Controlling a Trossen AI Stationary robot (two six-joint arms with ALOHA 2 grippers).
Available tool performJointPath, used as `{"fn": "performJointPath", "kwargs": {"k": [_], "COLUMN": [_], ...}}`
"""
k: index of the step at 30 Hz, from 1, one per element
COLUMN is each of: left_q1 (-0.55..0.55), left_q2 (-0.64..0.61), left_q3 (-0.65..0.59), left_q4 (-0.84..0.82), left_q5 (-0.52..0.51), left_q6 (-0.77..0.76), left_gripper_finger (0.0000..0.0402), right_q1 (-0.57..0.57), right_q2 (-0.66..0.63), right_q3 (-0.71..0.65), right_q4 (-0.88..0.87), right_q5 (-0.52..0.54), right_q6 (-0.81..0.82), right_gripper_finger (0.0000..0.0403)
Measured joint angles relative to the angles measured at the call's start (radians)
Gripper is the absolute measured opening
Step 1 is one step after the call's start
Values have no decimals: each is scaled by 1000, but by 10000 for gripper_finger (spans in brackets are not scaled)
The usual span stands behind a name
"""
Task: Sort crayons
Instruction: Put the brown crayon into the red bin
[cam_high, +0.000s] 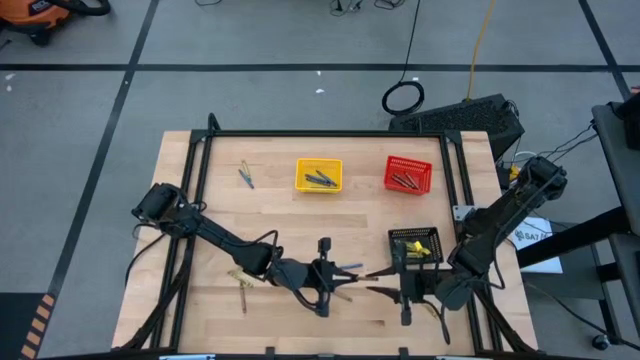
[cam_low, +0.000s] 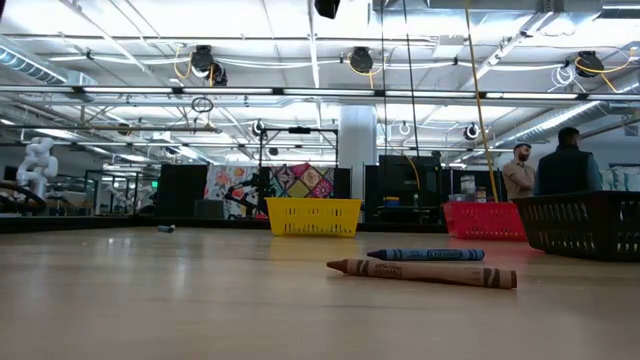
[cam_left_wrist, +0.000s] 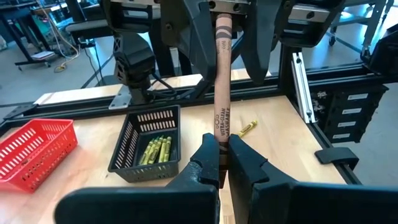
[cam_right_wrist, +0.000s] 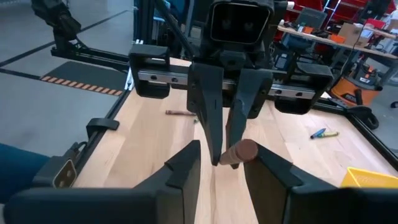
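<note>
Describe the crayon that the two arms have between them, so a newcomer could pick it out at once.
Start at the black basket near the table's front right; just left of it the two arms meet. The left hand is shut on one end of a brown crayon, whose other end sits between the open fingers of the right hand. Unlike the blue crayon lying loose nearby, it is held off the wood.

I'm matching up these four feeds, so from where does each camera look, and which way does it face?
High: overhead, straight down on the table, both arms.
Low: tabletop height, facing the room across two crayons; no arm shows.
Left wrist: behind the shut left tool, holding a brown crayon, facing the black basket.
Right wrist: behind the open right tool, facing the left arm.
Both wrist views share that crayon.
</note>
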Motion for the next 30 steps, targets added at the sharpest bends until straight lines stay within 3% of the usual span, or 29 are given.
{"fn": "performJointPath", "kwargs": {"k": [11,20,30], "left_q1": [1,0,-1], "left_q2": [0,0,0], "left_q3": [0,0,0], "left_q4": [0,-1,-4], "left_q5": [0,0,2], "left_q6": [0,0,-1], "left_gripper_finger": [6,6,6], "right_q1": [-27,-27,-30], "right_q2": [0,0,0], "right_q3": [0,0,0], "right_q4": [7,6,6], "right_q5": [-3,-5,-54], "right_q6": [26,38,57], "right_gripper_finger": [103,10,5]}}
